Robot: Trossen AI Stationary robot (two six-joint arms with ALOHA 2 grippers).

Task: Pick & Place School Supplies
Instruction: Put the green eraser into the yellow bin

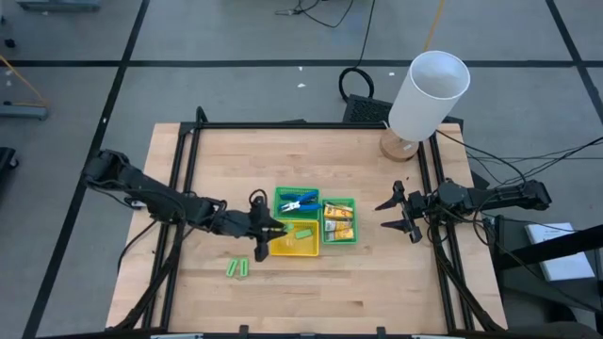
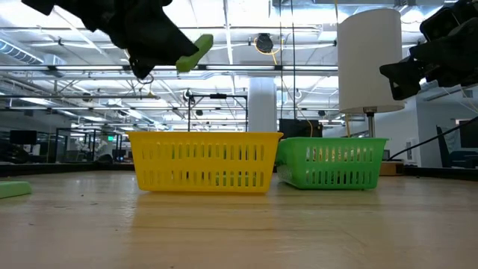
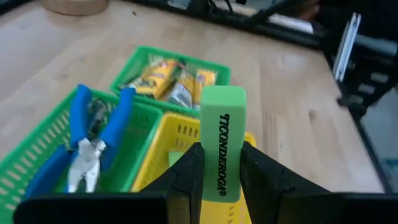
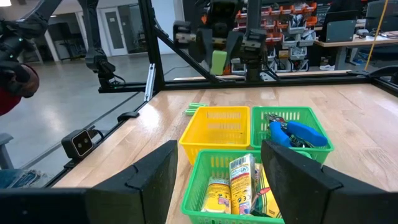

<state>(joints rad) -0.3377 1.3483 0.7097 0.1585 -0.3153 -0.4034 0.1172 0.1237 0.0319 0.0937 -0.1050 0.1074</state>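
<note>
My left gripper [image 1: 267,231] is shut on a light-green stick [image 3: 222,134] printed with dark letters, high over the left end of the yellow tray [image 1: 307,250]. Another green stick lies inside that tray [image 1: 301,234], and two more lie flat on the table [image 1: 237,268]. Blue-handled pliers [image 1: 300,201] lie in a green tray [image 1: 279,194]. Yellow-orange packets [image 1: 337,218] fill a second green tray [image 1: 338,239]. My right gripper [image 1: 400,213] waits open at the table's right side, holding nothing. My left gripper pinches the stick's lower half [image 3: 221,180] between its two fingers [image 3: 186,174], one on each long side. The stick stands crosswise to the fingers, and its free end [image 2: 196,51] juts up above them. It is lifted clear, well above the yellow tray [image 2: 202,161].
A big white cylinder [image 1: 429,92] on a wooden foot stands at the table's far right corner. A dark frame [image 1: 188,179] borders the wooden table. The three trays sit close together mid-table, with bare wood around them.
</note>
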